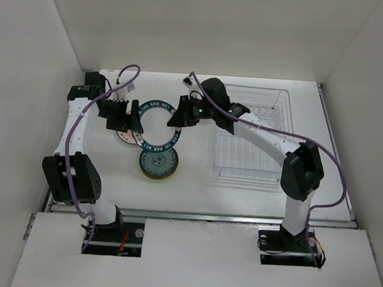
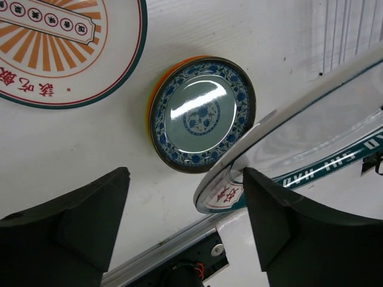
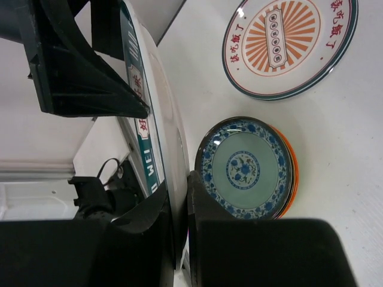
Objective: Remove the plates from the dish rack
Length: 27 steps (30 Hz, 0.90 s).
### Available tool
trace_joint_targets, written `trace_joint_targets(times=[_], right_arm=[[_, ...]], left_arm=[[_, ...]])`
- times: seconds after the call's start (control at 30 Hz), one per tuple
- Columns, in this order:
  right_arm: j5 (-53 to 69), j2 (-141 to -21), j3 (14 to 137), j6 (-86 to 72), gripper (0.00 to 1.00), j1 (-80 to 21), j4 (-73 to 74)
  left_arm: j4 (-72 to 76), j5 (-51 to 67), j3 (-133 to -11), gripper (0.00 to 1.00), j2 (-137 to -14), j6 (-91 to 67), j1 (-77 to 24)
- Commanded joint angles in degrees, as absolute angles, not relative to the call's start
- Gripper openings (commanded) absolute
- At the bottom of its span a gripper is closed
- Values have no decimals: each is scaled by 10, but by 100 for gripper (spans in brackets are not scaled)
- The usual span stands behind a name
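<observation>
The right gripper [image 3: 179, 197] pinches the teal-rimmed plate [image 1: 155, 123], held in the air left of the rack [image 1: 249, 161] — a handover, I judge — so the left gripper [image 2: 185, 174], spread at its left rim, must close before the right lets go.

The white worktop [image 1: 195, 189] carried the wire dish rack [image 1: 242, 161] on its right half. Left of the rack lay a white plate with orange centre [image 2: 54, 42]. Just nearer was an orange plate [image 3: 293, 176], with a teal-green patterned plate [image 1: 158, 161] stacked on it.
</observation>
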<state>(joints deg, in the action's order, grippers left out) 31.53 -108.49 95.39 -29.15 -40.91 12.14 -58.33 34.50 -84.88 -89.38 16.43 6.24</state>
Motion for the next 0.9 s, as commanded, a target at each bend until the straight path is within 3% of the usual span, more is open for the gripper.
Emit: trace_joint_targets(times=[0.0, 0.07, 0.23, 0.37, 0.7, 0.87], right_arm=[[377, -1093, 954, -320, 0, -412, 24], [382, -1101, 954, -331, 0, -412, 18], [388, -1113, 954, -337, 0, -417, 4], [388, -1118, 954, -337, 0, -423, -2], [377, -1143, 959, -337, 0, -423, 16], [382, -1178, 987, -337, 8, -423, 33]], left_arm=[[-576, 342, -862, 70, -917, 167, 64], [-583, 358, -867, 61, -922, 167, 64], [-596, 395, -861, 20, -916, 162, 64], [-624, 420, -861, 0, -916, 177, 64], [-736, 527, -910, 0, -911, 231, 77], [-787, 603, -930, 0, -911, 268, 77]])
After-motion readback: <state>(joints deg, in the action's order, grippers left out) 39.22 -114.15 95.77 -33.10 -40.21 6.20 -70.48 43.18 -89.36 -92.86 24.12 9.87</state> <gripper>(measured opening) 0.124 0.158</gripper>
